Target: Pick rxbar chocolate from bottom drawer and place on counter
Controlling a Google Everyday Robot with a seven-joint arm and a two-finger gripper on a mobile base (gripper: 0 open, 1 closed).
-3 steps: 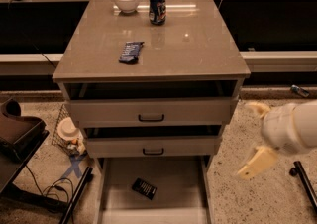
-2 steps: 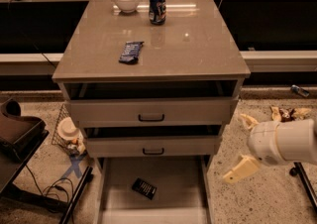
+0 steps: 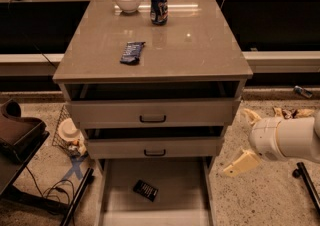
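Observation:
The rxbar chocolate (image 3: 145,190), a small black bar with pale lettering, lies flat on the floor of the pulled-out bottom drawer (image 3: 187,195). The counter (image 3: 195,45) is the glossy grey-beige top of the cabinet. My gripper (image 3: 245,141) hangs to the right of the cabinet, level with the middle drawer, above and right of the bar. Its two pale fingers are spread apart with nothing between them.
On the counter are a blue wrapped bar (image 3: 132,52), a white bowl (image 3: 128,0) and a blue can (image 3: 159,6). Both upper drawers (image 3: 152,115) stand slightly open. A wire basket (image 3: 67,135) and a dark chair (image 3: 20,135) stand to the left.
My gripper has moved left toward the cabinet's right side. The bar and the drawers have not moved.

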